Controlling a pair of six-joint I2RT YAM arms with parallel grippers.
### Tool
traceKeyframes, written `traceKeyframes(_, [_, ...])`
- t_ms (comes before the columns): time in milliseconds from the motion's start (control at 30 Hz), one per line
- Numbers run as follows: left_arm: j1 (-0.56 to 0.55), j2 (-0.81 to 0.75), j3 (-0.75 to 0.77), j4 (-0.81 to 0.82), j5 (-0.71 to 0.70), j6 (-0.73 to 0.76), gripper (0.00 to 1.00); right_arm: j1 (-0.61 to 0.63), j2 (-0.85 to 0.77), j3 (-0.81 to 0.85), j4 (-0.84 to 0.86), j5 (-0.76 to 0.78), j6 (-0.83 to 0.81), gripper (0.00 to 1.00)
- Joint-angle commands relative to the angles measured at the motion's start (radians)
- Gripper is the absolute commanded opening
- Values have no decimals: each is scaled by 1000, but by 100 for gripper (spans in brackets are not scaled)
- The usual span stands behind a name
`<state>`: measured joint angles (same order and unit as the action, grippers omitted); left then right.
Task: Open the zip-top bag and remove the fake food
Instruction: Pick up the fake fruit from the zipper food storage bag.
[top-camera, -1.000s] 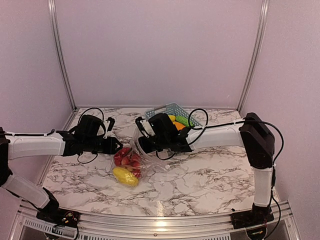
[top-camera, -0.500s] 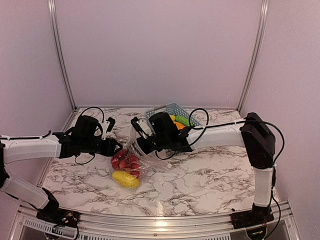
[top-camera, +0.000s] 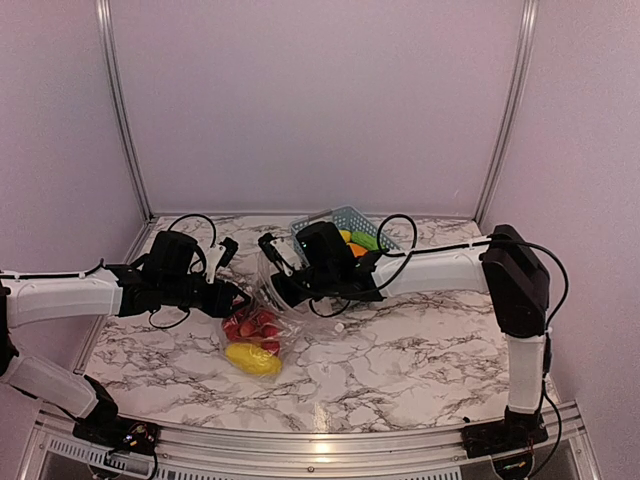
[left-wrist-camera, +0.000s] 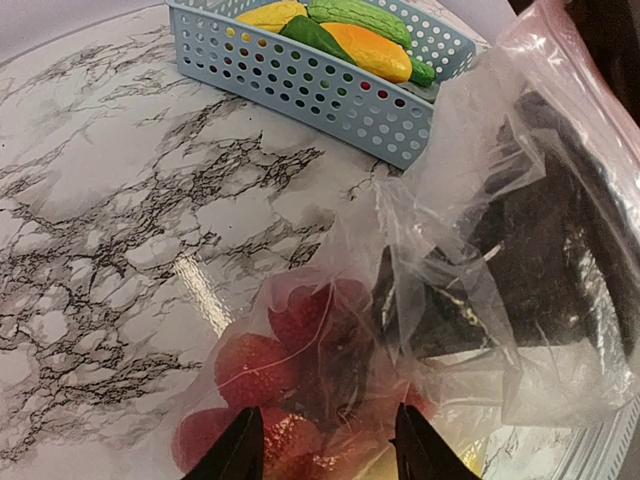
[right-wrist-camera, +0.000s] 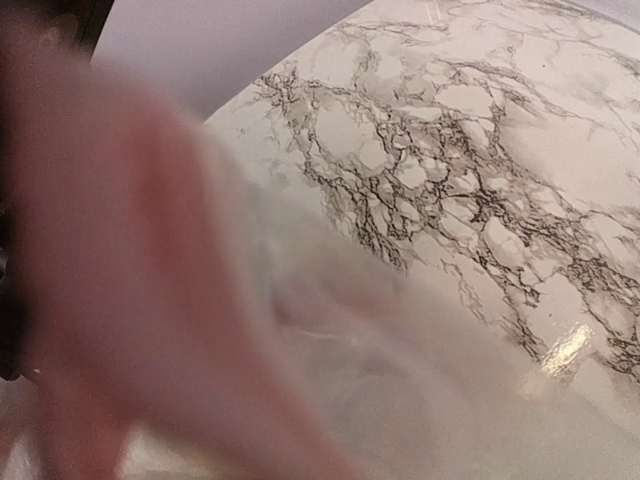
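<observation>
Item: clear crinkly plastic zip-top bag (top-camera: 268, 305), mid-table, holding red and yellow plastic fake food (top-camera: 255, 328). Right gripper (top-camera: 272, 282) pinches its film. Left gripper (left-wrist-camera: 328, 445) jaws part-open, empty. We judge the single grip may slip.

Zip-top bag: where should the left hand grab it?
Probably the loose upper edge of the zip-top bag, on the side away from the right gripper, which seems to pinch the other. Come in from the left with the left gripper; the fake food weighs the bottom down, so the top film stands free.
</observation>
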<state>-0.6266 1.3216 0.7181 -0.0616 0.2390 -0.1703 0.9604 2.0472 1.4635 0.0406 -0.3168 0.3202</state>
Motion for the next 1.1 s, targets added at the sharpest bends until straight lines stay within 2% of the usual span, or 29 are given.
traceKeyframes(0, [-4,5,26,-29,21,23,47,6,21,56,4,-16,-7,7])
traceKeyframes(233, [-5,14,23,-17,21,19,45,6,28,61,2,-16,-4,7])
traceKeyframes(367, [-5,30,26,-15,7,19,41,6,31,64,2,-21,-1,7])
traceKeyframes(567, [-5,49,31,-4,-3,10,29,6,37,70,1,-20,-1,8])
traceKeyframes(800, [-5,44,22,11,-17,-1,10,6,49,75,1,-29,1,9])
traceKeyframes(933, [-5,43,13,16,-23,-9,3,6,54,82,1,-31,3,14])
traceKeyframes(1067, [-5,37,4,30,-22,-14,0,6,57,86,0,-26,7,22])
